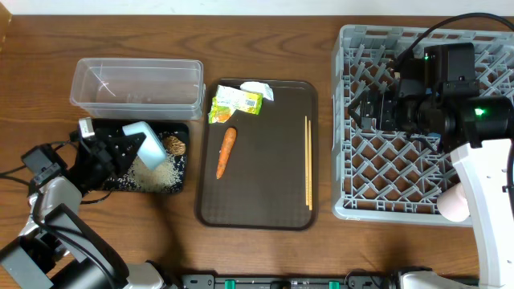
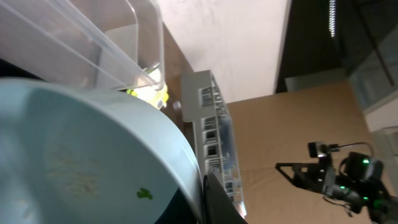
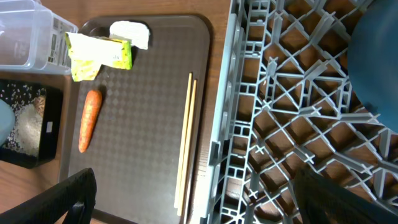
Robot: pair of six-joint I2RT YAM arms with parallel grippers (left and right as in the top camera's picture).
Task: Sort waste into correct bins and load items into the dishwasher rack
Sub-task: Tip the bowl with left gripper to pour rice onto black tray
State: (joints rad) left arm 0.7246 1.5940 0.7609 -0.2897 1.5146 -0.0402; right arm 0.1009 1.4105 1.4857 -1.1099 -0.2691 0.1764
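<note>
The rack (image 1: 377, 172) takes up the right side, and my right claw (image 3: 196, 186) hangs over its lattice, spread wide with nothing in it. The brown tray (image 1: 265, 185) sits mid-bench. Left of it are the 2 bins, the empty-looking tub (image 1: 120, 88) behind and the black tray (image 1: 183, 164) in front. The dish (image 3: 373, 56) shows over the rack floor at the edge of the right wrist view. I cannot tell how it is seated. My left claw (image 1: 127, 147) is clamped tight on the bowl (image 1: 144, 144), tipped steeply over the black tray, so I judge the step in hand to be emptying it. To do that well I would hold the rim inside the tray's edges, clear of the tub wall just beside it. I would tip further or give a small shake, and avoid dragging through the heap below. On the brown tray wait the chopsticks (image 1: 307, 160), carrot (image 1: 226, 151), wrapper (image 1: 235, 103) and paper (image 1: 259, 90), all loose and unsorted. The lump (image 1: 173, 145) and the rice (image 1: 157, 172) already lie in the black tray. The left wrist view shows faint grains and 1 green speck (image 2: 144, 194) clinging inside the bowl, which may need that shake. The bench (image 1: 265, 40) is dark wood with visible grain. Past it that view catches a pale wall (image 2: 236, 43) and a tan surface, floor or board, I cannot tell which.
</note>
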